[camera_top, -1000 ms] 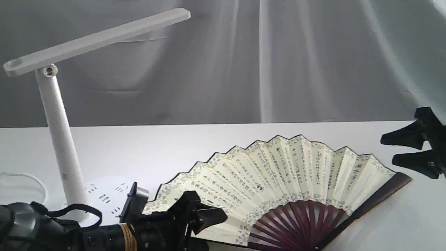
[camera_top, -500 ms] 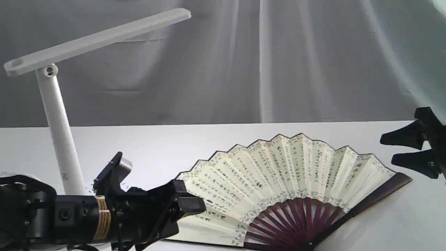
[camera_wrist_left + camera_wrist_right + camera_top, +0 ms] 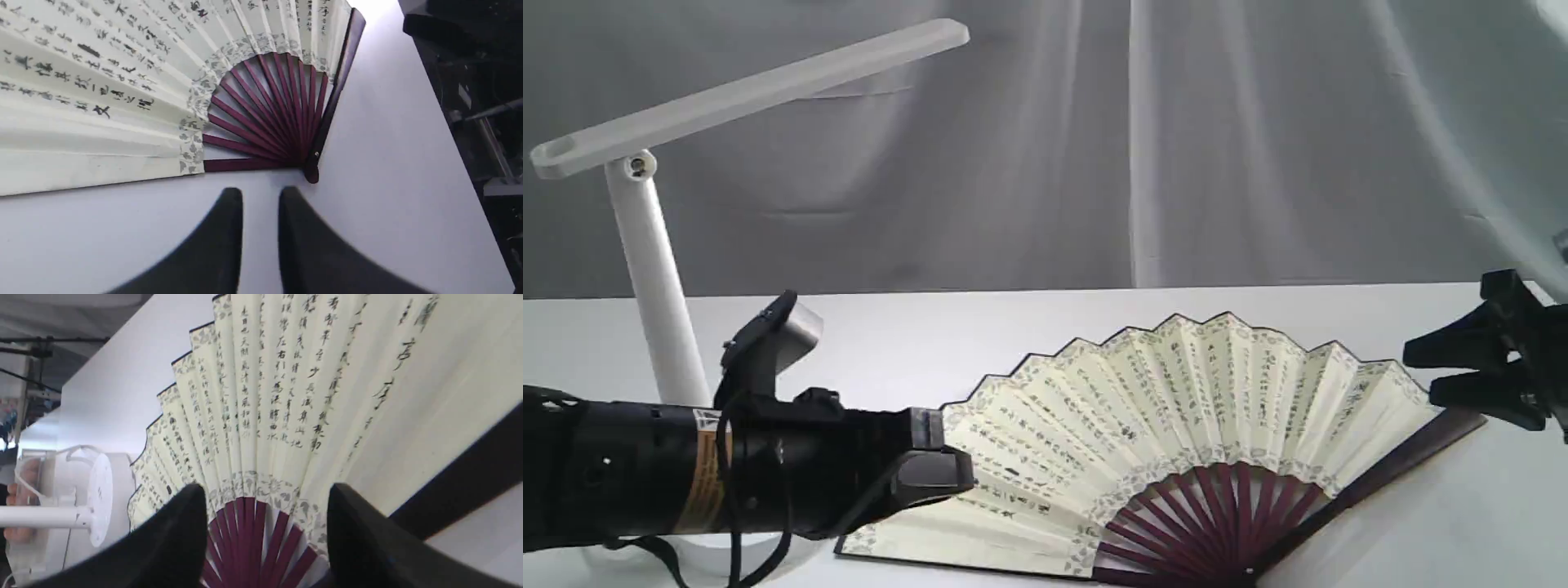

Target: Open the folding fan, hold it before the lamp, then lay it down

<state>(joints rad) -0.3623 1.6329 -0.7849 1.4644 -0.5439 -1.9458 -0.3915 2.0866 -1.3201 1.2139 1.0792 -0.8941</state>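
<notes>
Folding fan (image 3: 1176,400) lies spread flat on bench (image 3: 1013,318), right of lamp (image 3: 654,278). Left hand (image 3: 261,192): fingers a narrow gap apart, empty, by fan's left side. Right hand (image 3: 267,488): about half open, empty, by fan's right end.

Cannot see most of the lamp (image 3: 654,269) base or the folding fan (image 3: 1176,392) leftmost pleats, masked by the left arm (image 3: 645,474). Cannot follow the right hand (image 3: 1421,377) past the exterior view's side edge.
</notes>
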